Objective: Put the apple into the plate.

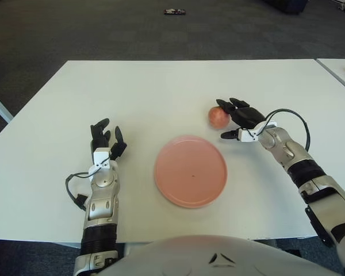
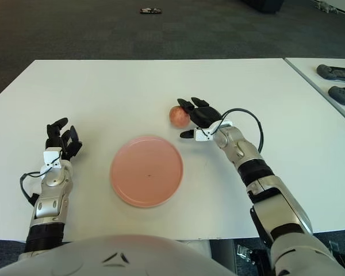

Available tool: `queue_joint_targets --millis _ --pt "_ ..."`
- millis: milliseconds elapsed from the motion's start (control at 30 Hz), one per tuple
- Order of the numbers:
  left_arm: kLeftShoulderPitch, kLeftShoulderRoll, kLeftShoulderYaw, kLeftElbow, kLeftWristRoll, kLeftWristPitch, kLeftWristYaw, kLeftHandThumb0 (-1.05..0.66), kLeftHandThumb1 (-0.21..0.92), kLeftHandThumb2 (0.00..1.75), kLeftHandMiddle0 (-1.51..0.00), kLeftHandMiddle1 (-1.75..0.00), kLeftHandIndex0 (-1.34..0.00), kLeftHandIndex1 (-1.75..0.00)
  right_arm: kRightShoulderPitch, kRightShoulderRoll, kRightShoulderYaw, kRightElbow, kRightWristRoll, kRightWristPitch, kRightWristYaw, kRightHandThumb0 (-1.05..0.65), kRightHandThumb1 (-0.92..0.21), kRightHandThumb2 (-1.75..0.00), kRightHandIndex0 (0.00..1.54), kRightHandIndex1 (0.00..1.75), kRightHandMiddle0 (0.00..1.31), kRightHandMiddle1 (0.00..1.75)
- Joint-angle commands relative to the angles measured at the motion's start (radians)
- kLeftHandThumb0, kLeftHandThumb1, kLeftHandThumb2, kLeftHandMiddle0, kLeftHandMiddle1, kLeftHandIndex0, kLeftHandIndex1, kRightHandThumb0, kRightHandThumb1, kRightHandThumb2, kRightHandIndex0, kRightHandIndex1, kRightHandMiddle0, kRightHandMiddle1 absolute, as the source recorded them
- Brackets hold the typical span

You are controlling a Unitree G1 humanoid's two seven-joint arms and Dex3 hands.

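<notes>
A reddish apple (image 1: 218, 117) sits on the white table (image 1: 161, 92), just beyond the right rim of the pink plate (image 1: 190, 171). My right hand (image 1: 234, 118) is against the apple's right side, its fingers (image 1: 229, 104) spread over the top and the thumb (image 1: 230, 135) low in front; they do not close around it. The plate holds nothing. My left hand (image 1: 105, 140) shows left of the plate, fingers loosely spread and holding nothing.
A second table (image 2: 333, 86) at the right edge carries two dark controllers (image 2: 336, 73). A small dark object (image 1: 174, 11) lies on the carpet beyond the far table edge.
</notes>
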Motion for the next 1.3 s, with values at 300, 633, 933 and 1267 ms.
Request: queue_joint_targets --millis 300,633,933,1267 --pt "-0.012 0.002 -0.006 0.005 0.006 0.011 0.009 -0.7 0.92 0.75 -0.36 -0.42 0.0 -1.03 -0.142 0.056 0.057 0.238 -0.03 0.0 -0.089 -1.05 -0.92 -0.48 0.0 0.0 0.03 0.03" --pt "-0.013 0.002 -0.005 0.013 0.003 0.001 0.011 -0.7 0.92 0.75 -0.36 -0.43 0.0 -1.04 -0.192 0.083 0.076 0.335 -0.021 -0.005 -0.159 -1.05 -0.92 -0.42 0.0 0.0 0.01 0.09" --pt "-0.011 0.004 -0.006 0.01 0.002 0.0 0.01 -0.7 0.92 0.75 -0.35 -0.43 0.0 -1.04 -0.219 0.096 0.079 0.387 -0.007 -0.03 -0.191 -1.05 -0.92 -0.4 0.0 0.0 0.0 0.18" --pt "-0.009 0.002 -0.004 0.006 0.002 0.007 0.012 -0.7 0.92 0.76 -0.34 -0.43 0.0 -1.03 -0.23 0.096 0.075 0.41 0.002 -0.057 -0.194 -1.05 -0.92 -0.41 0.0 0.0 0.0 0.18"
